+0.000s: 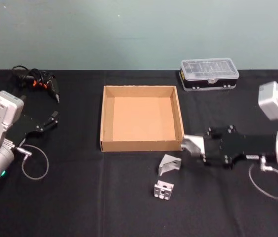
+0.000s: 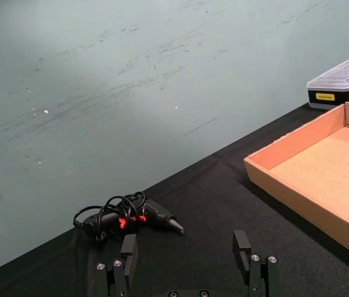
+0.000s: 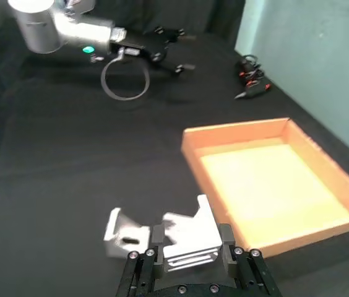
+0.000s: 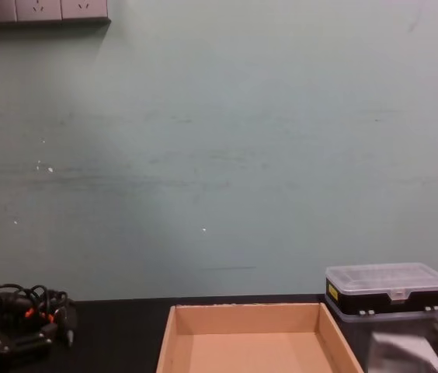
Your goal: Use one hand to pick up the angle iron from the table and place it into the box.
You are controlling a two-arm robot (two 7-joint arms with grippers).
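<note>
My right gripper (image 1: 199,148) is shut on a silver angle iron (image 1: 192,144), held just above the table (image 1: 80,202) beside the front right corner of the tan box (image 1: 141,145). In the right wrist view the angle iron (image 3: 188,236) sits between the fingers, with the box (image 3: 298,238) close alongside. A second angle iron (image 1: 169,164) lies on the table in front of the box, and a small metal block (image 1: 163,190) lies nearer me. The box is empty. My left gripper (image 1: 53,119) is parked open at the far left.
A black case with a clear lid (image 1: 209,74) stands behind the box on the right. A black tool with a coiled cable (image 1: 36,81) lies at the back left. Cable loops hang by both wrists.
</note>
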